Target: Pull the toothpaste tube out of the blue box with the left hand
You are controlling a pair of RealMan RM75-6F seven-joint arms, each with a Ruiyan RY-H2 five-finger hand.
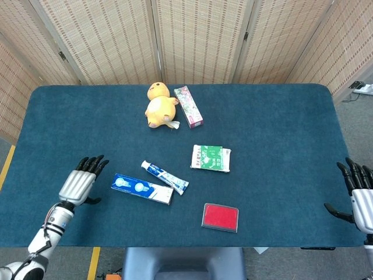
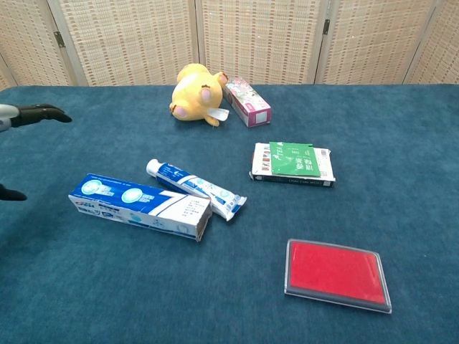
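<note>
The blue box (image 1: 142,189) (image 2: 140,206) lies flat on the table, its open end toward the right. The toothpaste tube (image 1: 165,177) (image 2: 196,188) lies outside the box, just behind it, touching or nearly touching its right end. My left hand (image 1: 79,182) hovers left of the box with fingers spread and nothing in it; in the chest view only its fingertips (image 2: 39,113) show at the left edge. My right hand (image 1: 359,194) sits at the table's right edge, fingers apart, empty.
A yellow plush toy (image 1: 159,105) and a pink box (image 1: 188,106) lie at the back. A green-and-white packet (image 1: 211,158) sits right of the tube. A red flat case (image 1: 220,217) lies near the front edge of the blue table (image 1: 280,122).
</note>
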